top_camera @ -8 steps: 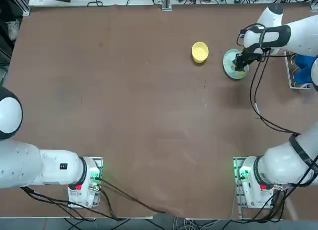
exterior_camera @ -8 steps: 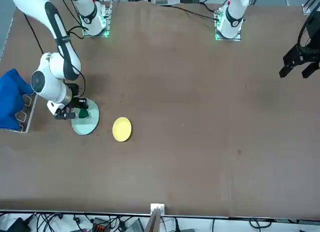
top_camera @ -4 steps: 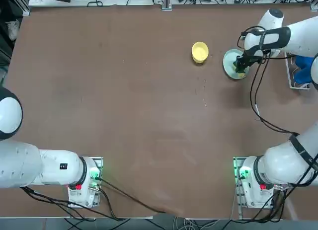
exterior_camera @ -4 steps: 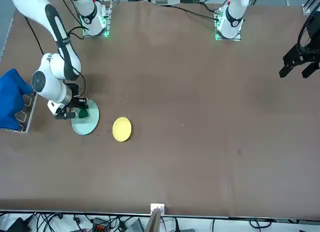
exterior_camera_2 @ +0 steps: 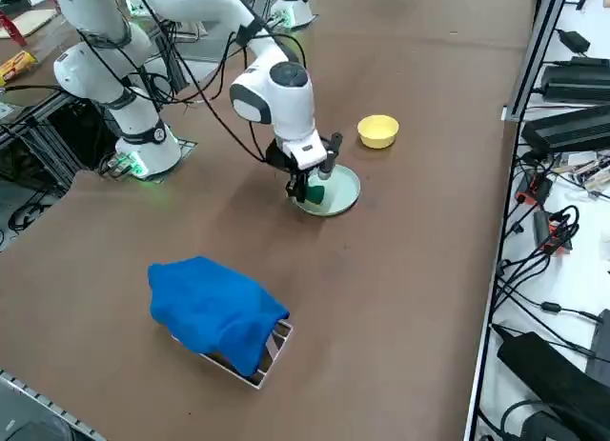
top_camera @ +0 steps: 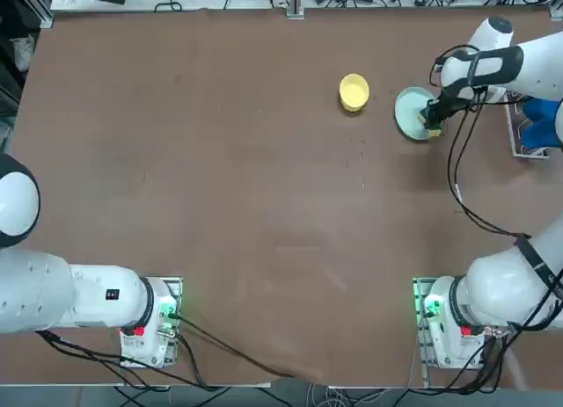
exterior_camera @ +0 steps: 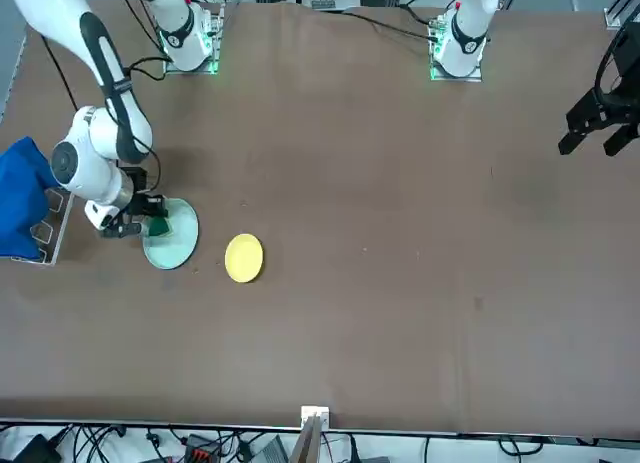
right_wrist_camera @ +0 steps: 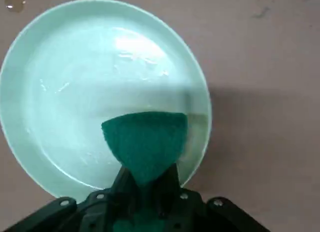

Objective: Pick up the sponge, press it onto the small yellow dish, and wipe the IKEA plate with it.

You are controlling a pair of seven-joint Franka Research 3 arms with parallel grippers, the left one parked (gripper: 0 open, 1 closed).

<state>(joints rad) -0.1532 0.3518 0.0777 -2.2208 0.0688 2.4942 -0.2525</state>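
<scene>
Under the right gripper (top_camera: 433,119) in the top view sits the IKEA plate (top_camera: 410,113), w/ the sponge (top_camera: 431,126) pinched btwn the fingers. Vs a second ago the gripper has slid from mid-plate toward the rim nearest the blue cloth (top_camera: 538,124); the small yellow dish (top_camera: 354,91) lies well apart on the gripper's far side, unmoved.

Front view: right gripper (exterior_camera: 148,226) now sits over the plate's edge instead of its centre, IKEA plate (exterior_camera: 174,238) mostly bare beside it, sponge (exterior_camera: 157,224) low against the plate, small yellow dish (exterior_camera: 244,257) further off beyond the plate.

Right side view: gripper (exterior_camera_2: 307,188) points down, sponge (exterior_camera_2: 315,192) at its tip on the IKEA plate (exterior_camera_2: 339,195) near rim; contact looks likely, not certain.

Wrist view: jaws closed tight on the sponge (right_wrist_camera: 145,144), green scouring face bulging fwd over the plate (right_wrist_camera: 60,81) near its rim. Wet-looking sheen across the plate.

Judgement: wiping stroke underway, sweep has run center to edge; dish press appears done, so task is in its last phase. More passes probably needed over the uncovered half.
</scene>
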